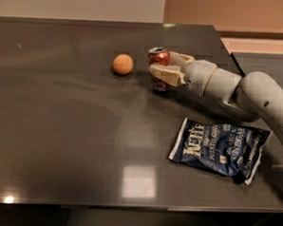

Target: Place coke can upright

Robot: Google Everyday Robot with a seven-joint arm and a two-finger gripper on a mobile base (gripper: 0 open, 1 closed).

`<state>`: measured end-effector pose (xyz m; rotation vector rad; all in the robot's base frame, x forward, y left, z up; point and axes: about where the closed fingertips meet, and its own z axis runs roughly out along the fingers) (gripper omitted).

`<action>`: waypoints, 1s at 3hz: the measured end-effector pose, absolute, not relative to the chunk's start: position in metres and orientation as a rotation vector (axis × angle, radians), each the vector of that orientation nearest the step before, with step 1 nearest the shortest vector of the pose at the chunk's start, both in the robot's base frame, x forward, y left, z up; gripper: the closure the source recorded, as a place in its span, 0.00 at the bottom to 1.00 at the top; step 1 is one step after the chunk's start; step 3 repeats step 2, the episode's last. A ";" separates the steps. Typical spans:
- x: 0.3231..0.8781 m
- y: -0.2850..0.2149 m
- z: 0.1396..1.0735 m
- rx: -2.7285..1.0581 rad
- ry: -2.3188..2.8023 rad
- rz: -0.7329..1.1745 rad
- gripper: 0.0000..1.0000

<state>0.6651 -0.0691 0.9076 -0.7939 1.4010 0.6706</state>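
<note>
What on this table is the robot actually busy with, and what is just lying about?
Part of the job:
coke can, upright, towards the back of the table
end effector, opening around the can

Just lying about:
orange ball, left of the can and apart from it
dark blue chip bag, lying flat nearer the camera, on the right

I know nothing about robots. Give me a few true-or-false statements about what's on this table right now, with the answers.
1. The tool is opening around the can. True.
2. The can lies on its side. False: it is upright, silver top facing up.
3. The ball sits left of the can in the picture, not touching it. True.
4. The chip bag is under the can. False: it lies flat on the table, nearer the camera and apart from the can.
5. The ball is blue. False: it is orange.
</note>
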 end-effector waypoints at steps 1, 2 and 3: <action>0.665 -0.069 0.907 -0.798 1.396 0.665 0.00; 0.665 -0.069 0.907 -0.798 1.396 0.665 0.00; 0.665 -0.069 0.907 -0.798 1.396 0.665 0.00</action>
